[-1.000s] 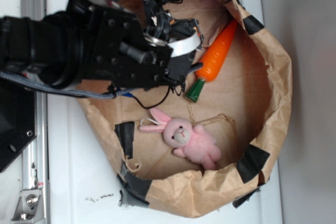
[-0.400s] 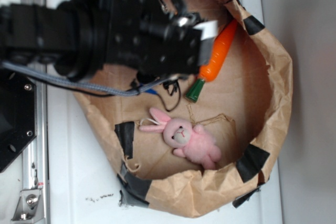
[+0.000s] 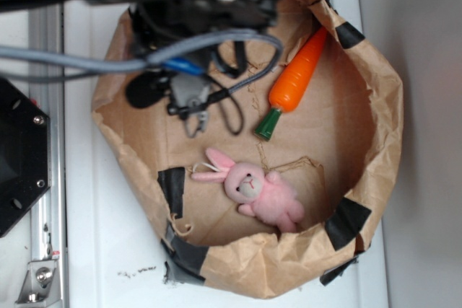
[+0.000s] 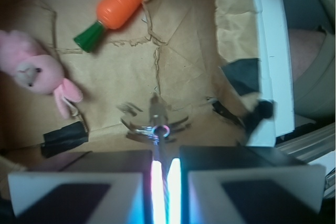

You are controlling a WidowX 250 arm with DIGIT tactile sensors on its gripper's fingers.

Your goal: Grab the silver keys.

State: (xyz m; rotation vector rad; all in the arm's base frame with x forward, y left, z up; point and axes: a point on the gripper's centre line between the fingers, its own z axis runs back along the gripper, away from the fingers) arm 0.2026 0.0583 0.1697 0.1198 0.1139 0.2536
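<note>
The silver keys (image 4: 154,123) hang fanned out just beyond my fingertips, above the brown paper floor of the bag (image 4: 184,51). In the wrist view my gripper (image 4: 164,156) is shut on the thin wire that carries the bunch, with only a bright slit left between the jaws. In the exterior view the keys (image 3: 193,106) dangle below the blurred arm, and my gripper (image 3: 189,70) is mostly lost in dark shapes high in the frame.
An orange carrot (image 3: 294,81) with a green stem lies at the bag's upper right. A pink plush bunny (image 3: 256,192) lies lower in the bag. The bag's crumpled walls (image 3: 382,106), patched with black tape, ring everything. A metal rail (image 3: 43,178) runs on the left.
The arm has risen toward the exterior camera and now blurs the top of the frame. The keys, hidden under the gripper before, have come up into view hanging from it.
</note>
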